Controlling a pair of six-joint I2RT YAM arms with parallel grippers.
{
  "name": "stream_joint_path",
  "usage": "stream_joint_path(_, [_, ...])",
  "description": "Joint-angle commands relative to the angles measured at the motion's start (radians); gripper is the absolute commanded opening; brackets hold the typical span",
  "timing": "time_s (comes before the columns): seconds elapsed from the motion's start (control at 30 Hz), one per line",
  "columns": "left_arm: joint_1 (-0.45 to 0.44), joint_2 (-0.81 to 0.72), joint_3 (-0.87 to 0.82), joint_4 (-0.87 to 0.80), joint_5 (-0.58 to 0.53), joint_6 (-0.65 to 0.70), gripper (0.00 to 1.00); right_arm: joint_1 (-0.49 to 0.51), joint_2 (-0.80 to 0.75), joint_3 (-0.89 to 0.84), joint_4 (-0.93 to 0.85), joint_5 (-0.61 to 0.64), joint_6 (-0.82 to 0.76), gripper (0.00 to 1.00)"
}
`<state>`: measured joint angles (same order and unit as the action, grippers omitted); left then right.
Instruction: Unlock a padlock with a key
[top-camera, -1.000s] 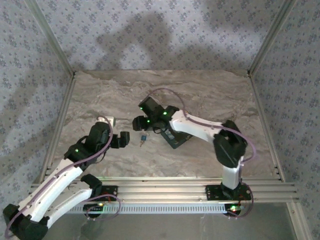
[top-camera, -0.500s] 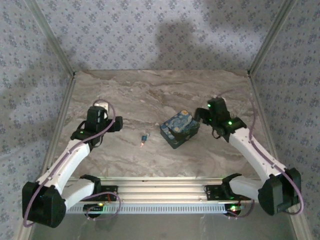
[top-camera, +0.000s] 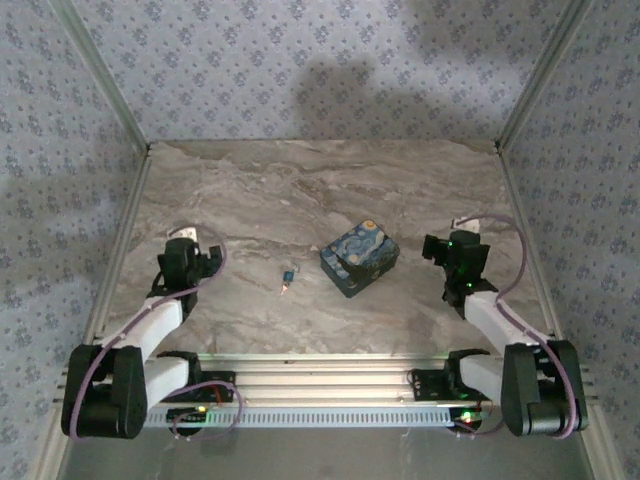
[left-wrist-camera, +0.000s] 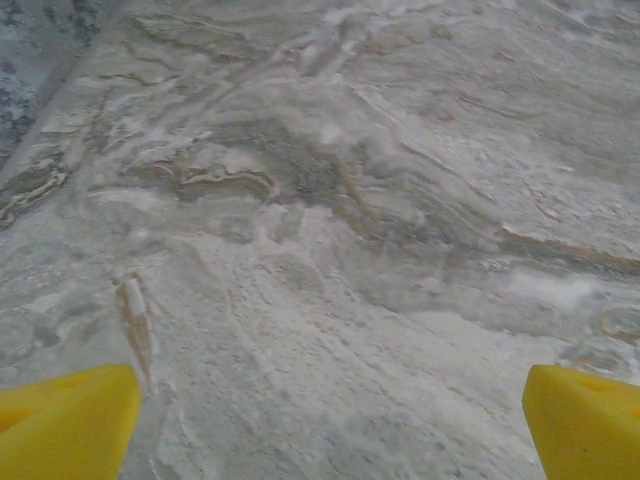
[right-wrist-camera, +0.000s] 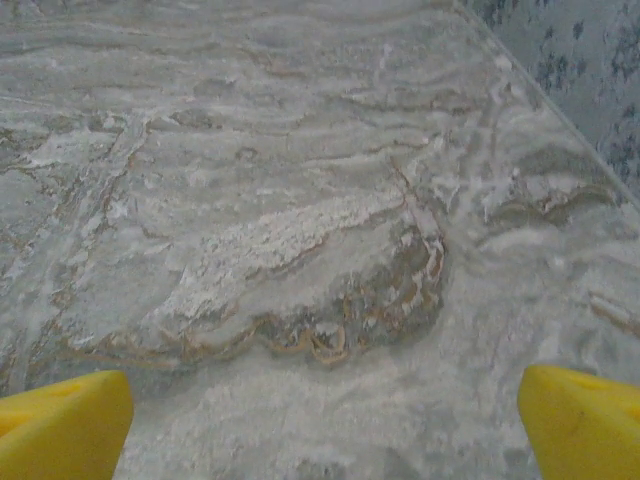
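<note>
The tiny blue padlock (top-camera: 288, 273) lies on the marble table (top-camera: 300, 190) near the middle, with the key (top-camera: 284, 287) a pale coppery glint just below it. My left gripper (top-camera: 190, 243) is pulled back to the table's left side, open, its yellow fingertips (left-wrist-camera: 70, 425) wide apart over bare marble. My right gripper (top-camera: 452, 245) is pulled back on the right side, open too, with yellow fingertips (right-wrist-camera: 585, 425) spread over bare stone. Both grippers are well away from the padlock and hold nothing.
A blue-and-yellow swirl-painted box (top-camera: 359, 258) sits just right of the padlock. Patterned walls close in the table on the left, back and right. An aluminium rail (top-camera: 330, 375) runs along the near edge by the arm bases.
Both arms have drawn back from the centre to the table's sides. The right gripper left the padlock area and opened. Padlock, key and box stay in place.
</note>
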<state>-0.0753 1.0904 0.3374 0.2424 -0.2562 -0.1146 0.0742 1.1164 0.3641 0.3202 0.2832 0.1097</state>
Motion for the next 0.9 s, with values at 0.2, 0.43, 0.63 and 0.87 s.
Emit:
stream_joint_path(0.2, [0.016, 0.181, -0.047, 0.534, 0.019, 0.065, 0.98, -0.072, 0.158, -0.128, 0.548, -0.154, -0.131, 1.0])
stream_joint_path(0.43, [0.026, 0.362, -0.014, 0.673, 0.061, 0.115, 0.98, -0.097, 0.354, -0.127, 0.73, -0.211, -0.128, 1.0])
stream_joint_path(0.63, [0.074, 0.447, 0.067, 0.598, 0.166, 0.094, 0.98, -0.093, 0.409, 0.005, 0.543, -0.135, -0.106, 1.0])
stream_joint_path(0.87, [0.083, 0.444, 0.072, 0.58, 0.179, 0.089, 0.98, -0.09, 0.407, 0.006, 0.536, -0.132, -0.11, 1.0])
